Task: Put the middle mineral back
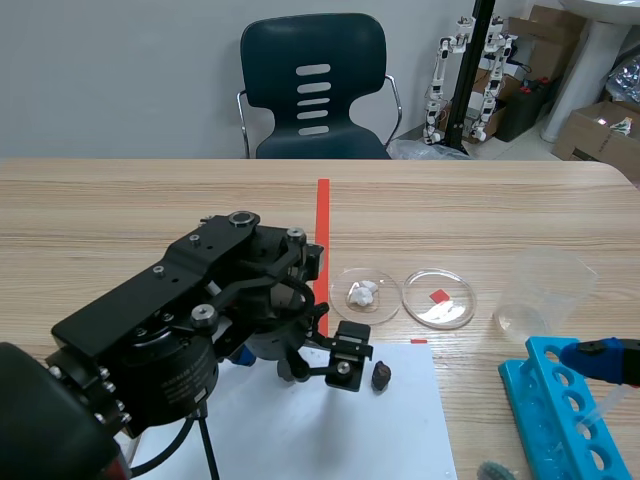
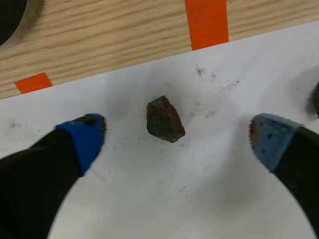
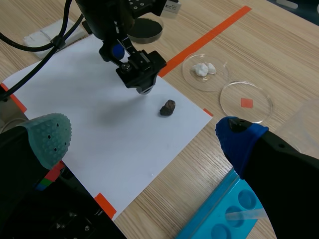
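Note:
A dark reddish-brown mineral (image 2: 165, 119) lies on the white paper (image 2: 209, 199), between the blue pads of my left gripper (image 2: 178, 139), which hangs open just above it without touching. A second dark mineral (image 1: 381, 376) rests on the paper just right of the left gripper (image 1: 325, 368); it also shows in the right wrist view (image 3: 168, 107). There the left arm hides the first mineral. My right gripper (image 3: 144, 139) is open and empty, held high over the paper's near right corner.
Past the paper stand a petri dish with white pieces (image 1: 365, 293) and a dish over a red square (image 1: 438, 297). A clear plastic cup (image 1: 545, 290) and a blue tube rack (image 1: 560, 415) are at the right. A dark dish (image 3: 144, 30) sits behind the left arm.

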Available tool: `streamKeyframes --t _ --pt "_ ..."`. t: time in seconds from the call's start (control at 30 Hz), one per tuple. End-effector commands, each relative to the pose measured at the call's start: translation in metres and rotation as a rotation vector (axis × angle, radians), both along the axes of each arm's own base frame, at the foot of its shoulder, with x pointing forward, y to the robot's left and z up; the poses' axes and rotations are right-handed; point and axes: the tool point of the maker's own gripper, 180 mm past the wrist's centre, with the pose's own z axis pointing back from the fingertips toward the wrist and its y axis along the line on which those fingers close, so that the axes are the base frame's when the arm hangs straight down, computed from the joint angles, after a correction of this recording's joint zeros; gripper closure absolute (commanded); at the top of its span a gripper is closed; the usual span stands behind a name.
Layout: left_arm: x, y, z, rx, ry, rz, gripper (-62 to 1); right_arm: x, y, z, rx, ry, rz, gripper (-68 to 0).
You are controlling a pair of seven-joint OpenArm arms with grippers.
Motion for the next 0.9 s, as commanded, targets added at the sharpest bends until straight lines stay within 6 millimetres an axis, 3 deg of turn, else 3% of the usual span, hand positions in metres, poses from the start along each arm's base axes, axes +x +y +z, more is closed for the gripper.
streamKeyframes --t 0.0,0.33,0.5,0.7,0.87 --pt "0.006 -0.001 0.006 -0.012 -0.026 0.012 -62.3 0.003 0.001 0.006 0.020 -0.020 -0.004 -60.4" --pt "-0.007 -0.009 0.011 -0.142 -0.067 -0.008 -62.3 0.003 0.001 0.006 0.020 -0.020 -0.004 -60.4" --pt "-0.011 -0.011 0.039 -0.236 -0.232 -0.098 -62.3 0.003 0.001 0.006 0.020 -0.020 -0.004 -60.4" --pt "-0.023 0.003 0.082 -0.315 -0.492 -0.183 -62.3 0.003 0.001 0.006 0.020 -0.020 -0.004 -60.4" --pt "-0.040 0.017 0.107 -0.338 -0.587 -0.214 -62.3 0.003 0.001 0.006 0.020 -0.020 -0.004 -60.4"
